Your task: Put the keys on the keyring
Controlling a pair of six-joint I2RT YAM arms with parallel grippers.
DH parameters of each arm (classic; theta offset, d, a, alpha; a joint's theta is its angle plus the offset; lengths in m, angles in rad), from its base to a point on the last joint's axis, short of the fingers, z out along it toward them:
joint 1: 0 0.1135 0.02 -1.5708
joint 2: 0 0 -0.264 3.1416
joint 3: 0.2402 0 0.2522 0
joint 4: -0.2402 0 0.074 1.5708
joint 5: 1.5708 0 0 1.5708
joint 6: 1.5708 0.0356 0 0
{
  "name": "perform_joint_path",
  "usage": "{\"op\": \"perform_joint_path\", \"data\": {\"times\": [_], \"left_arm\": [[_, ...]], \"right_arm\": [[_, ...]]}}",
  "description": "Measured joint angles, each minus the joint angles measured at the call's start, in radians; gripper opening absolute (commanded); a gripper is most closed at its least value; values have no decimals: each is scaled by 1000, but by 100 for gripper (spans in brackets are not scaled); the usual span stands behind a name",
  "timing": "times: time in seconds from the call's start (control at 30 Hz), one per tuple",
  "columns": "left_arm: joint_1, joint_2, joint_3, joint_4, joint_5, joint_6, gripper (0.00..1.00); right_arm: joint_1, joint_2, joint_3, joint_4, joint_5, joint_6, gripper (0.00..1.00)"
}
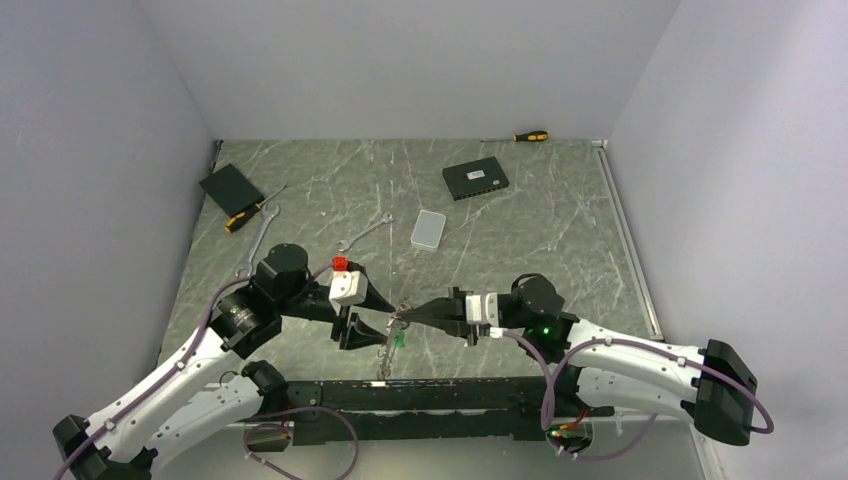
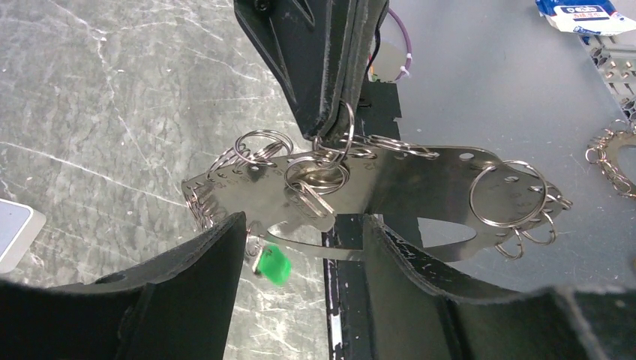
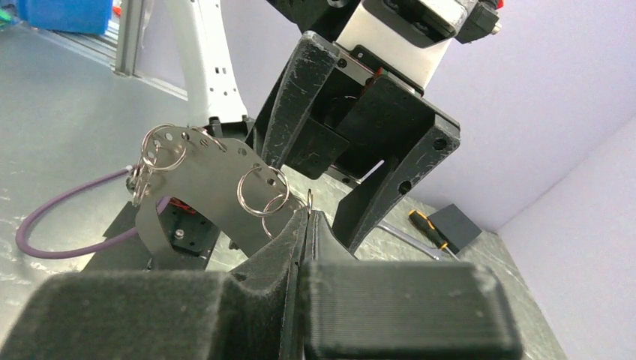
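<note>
Nearest me, just past the black rail at the table's front edge, the right gripper (image 2: 330,129) has its fingers squeezed together on one small split ring of the keyring (image 2: 420,176), so the curved metal strip with its punched holes and other rings hangs in the air, free to swing. I reckon it is held high like that so its underside is open to the other arm. The left gripper (image 2: 300,234) stands with its fingers spread wide, both to the left of the strip, and I can't see either one touching it. A green tag (image 2: 274,264) dangles beyond them; which of the small pieces are keys, I can't tell. Further back lie a wrench (image 1: 366,232), a white box (image 1: 428,229) and a black box (image 1: 475,180), well apart from the work, so there is room to swing.
</note>
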Motion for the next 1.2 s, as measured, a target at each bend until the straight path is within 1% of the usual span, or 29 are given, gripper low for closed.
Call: {"op": "perform_joint_path", "data": {"times": [0.4, 0.57, 0.67, 0.93, 0.97, 1.0, 1.1, 1.13, 1.2], "left_arm": [[0, -1, 0, 6, -10, -1, 60], [0, -12, -2, 17, -56, -2, 52], [0, -29, -4, 21, -85, -2, 50], [0, -35, -4, 34, -166, -5, 51], [0, -35, -4, 34, -177, -5, 49], [0, -35, -4, 34, -185, -5, 45], [0, -35, -4, 34, -204, -7, 22], [0, -35, -4, 34, -211, -2, 18], [0, -35, -4, 31, -221, 1, 12]], "right_arm": [[-6, 22, 15, 50, 29, 6, 0], [-6, 40, 19, 69, 31, 14, 0], [-8, 48, 24, 80, 31, 21, 0], [-8, 49, 28, 86, 31, 39, 0], [-8, 49, 28, 86, 31, 40, 0], [-8, 49, 28, 86, 31, 40, 0], [-8, 48, 28, 86, 31, 46, 0], [-8, 48, 28, 86, 31, 47, 0], [-8, 48, 28, 86, 30, 52, 0]]}}
